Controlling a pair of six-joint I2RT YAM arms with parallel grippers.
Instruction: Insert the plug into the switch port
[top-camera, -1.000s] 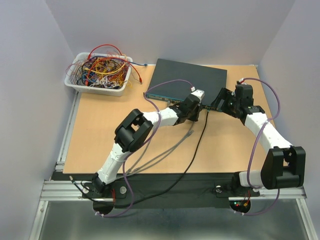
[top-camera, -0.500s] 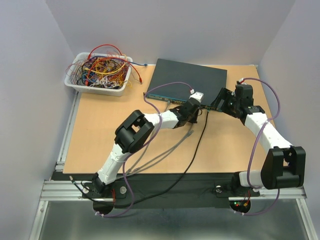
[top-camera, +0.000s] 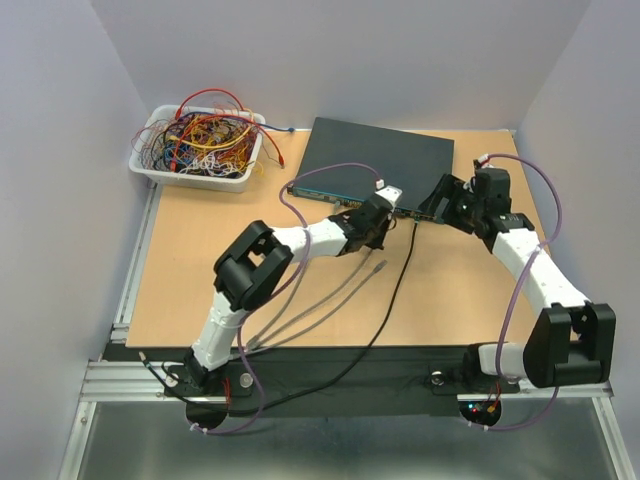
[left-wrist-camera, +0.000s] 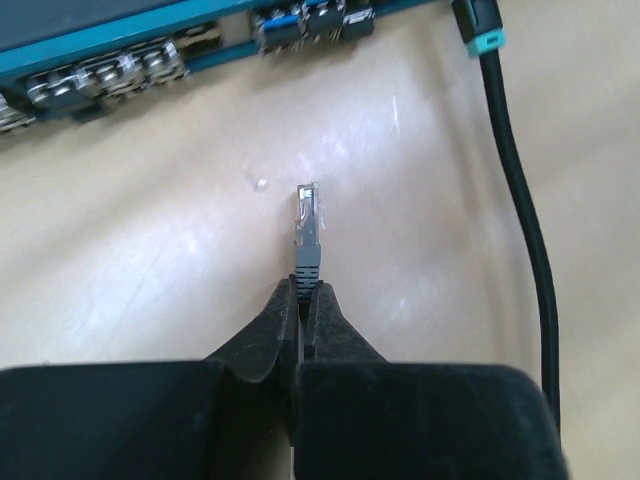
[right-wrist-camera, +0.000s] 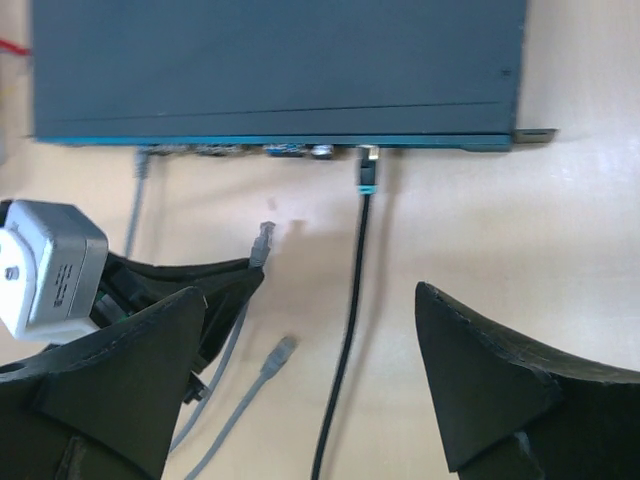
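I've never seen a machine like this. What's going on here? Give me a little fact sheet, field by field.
Left end effector: shut on the grey cable, just behind its plug
Plug: aimed at the switch ports, not yet inserted
Right end effector: open, holding nothing, facing the switch's front
Black cable: plugged into the switch
Spare cable: loose on the table
Tray: full of tangled wires, far left

The switch (left-wrist-camera: 110, 35) runs off the top edge; the left tool (left-wrist-camera: 303, 292) hides the plug's (left-wrist-camera: 307, 222) rear.
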